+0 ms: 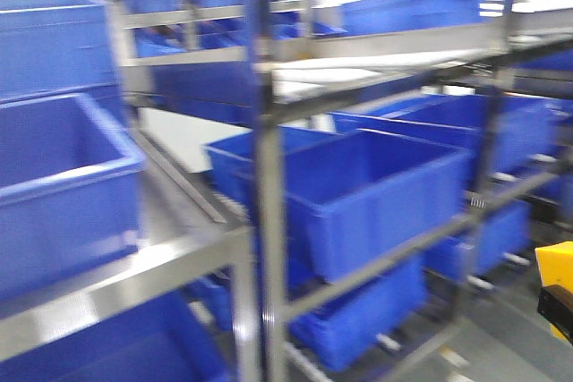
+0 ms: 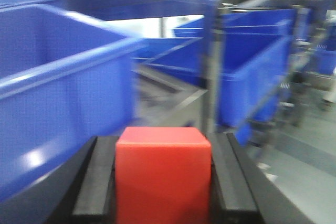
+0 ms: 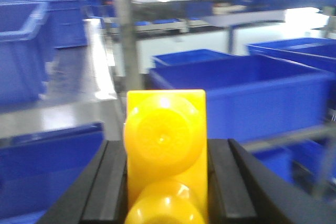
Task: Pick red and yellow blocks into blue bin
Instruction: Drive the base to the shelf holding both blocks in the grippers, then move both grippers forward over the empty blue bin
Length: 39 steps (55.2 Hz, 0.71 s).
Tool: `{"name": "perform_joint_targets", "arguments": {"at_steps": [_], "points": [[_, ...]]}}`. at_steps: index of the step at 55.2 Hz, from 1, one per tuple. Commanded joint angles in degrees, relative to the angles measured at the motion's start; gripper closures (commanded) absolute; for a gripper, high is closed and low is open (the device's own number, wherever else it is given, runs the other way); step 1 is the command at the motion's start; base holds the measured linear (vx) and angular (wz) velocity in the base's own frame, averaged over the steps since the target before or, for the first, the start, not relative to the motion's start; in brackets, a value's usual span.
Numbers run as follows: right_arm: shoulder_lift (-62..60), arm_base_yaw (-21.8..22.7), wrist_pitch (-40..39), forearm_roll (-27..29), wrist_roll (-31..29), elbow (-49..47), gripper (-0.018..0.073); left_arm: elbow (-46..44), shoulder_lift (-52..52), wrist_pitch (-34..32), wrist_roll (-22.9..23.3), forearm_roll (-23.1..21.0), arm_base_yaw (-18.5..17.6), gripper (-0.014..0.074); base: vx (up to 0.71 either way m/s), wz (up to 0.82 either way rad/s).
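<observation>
Left gripper point(image 2: 164, 148) clamps the red cube point(image 2: 164, 182) and right gripper point(image 3: 167, 150) clamps the yellow brick point(image 3: 165, 129), both held secure for transfer to the blue bin point(image 3: 236, 103) at the brick's 10 o'clock.

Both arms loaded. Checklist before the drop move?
1. Grip on red cube by left gripper: ok, clamped between the pads.
2. Grip on yellow brick by right gripper: ok.
3. Cube over blue bin opening: not ok, its wall stands ahead-left.
4. Brick over an opening: not ok, blue tubs lie ahead.
5. Shelf post clear of the path: cannot tell, blurred.
</observation>
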<state>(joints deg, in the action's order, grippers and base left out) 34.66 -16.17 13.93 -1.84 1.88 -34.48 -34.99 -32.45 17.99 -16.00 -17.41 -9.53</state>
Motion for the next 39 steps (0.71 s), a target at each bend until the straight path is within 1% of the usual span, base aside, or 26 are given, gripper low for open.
{"name": "perform_joint_targets", "arguments": {"at_steps": [1, 12, 24, 39], "points": [[0.1, 0.09, -4.81, -0.49, -0.46, -1.8, 0.0569, -1.54, -0.07, -4.15, -0.06, -0.88, -0.1, 0.0594, 0.24, 0.78], [0.1, 0.09, -4.81, -0.49, -0.46, -1.8, 0.0569, -1.54, -0.01, -4.15, -0.06, -0.88, -0.41, 0.0594, 0.22, 0.71], [0.1, 0.09, -4.81, -0.49, -0.46, -1.8, 0.0569, -1.54, 1.05, -4.05, -0.06, -0.88, -4.65, 0.0594, 0.19, 0.61], [0.17, 0.09, -4.81, -0.49, -0.46, -1.8, 0.0569, -1.54, 0.97, -3.9, -0.06, -0.88, -4.77, 0.0594, 0.18, 0.55]]}}
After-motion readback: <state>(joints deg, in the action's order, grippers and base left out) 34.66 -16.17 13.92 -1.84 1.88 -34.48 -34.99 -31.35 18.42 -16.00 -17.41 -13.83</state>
